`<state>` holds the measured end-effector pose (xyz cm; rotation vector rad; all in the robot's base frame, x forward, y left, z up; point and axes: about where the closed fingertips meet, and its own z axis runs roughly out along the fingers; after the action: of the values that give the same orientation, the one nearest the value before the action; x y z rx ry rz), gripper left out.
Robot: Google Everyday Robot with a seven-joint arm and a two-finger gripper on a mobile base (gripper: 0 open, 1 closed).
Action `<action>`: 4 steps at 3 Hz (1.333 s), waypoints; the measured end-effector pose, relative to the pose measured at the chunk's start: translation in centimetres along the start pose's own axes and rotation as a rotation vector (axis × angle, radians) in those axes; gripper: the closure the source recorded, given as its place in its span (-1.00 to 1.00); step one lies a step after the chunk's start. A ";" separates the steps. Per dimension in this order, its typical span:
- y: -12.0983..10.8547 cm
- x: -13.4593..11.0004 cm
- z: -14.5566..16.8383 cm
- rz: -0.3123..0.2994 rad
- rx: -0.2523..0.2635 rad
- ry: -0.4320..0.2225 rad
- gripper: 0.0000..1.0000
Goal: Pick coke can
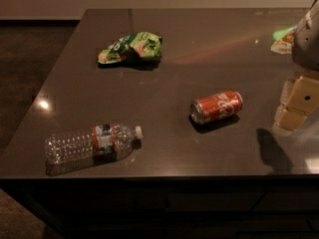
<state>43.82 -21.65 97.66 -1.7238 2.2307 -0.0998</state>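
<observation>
The coke can [217, 106] is a small red can with white script. It lies on its side on the dark table [164, 73], right of centre, with a silver end facing left and toward the front. My gripper [298, 103] is at the right edge of the view, above the table and to the right of the can, apart from it. Its tan fingers [301, 97] point downward. Nothing shows between them.
A clear plastic bottle with a red label [92, 142] lies on its side near the table's front left edge. A crumpled green snack bag [132, 48] lies at the back left. Something green and pale [283, 38] sits at the far right, partly behind the arm.
</observation>
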 end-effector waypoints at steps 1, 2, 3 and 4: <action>0.0 0.0 0.0 0.000 0.000 0.000 -1.00; -0.5 -0.2 0.2 -0.038 0.001 0.003 -1.00; -1.9 -0.7 1.5 -0.106 -0.017 -0.023 -1.00; -3.3 -1.4 4.4 -0.197 -0.061 -0.052 -1.00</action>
<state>48.44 -20.58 94.62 -1.9528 2.0426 -0.0309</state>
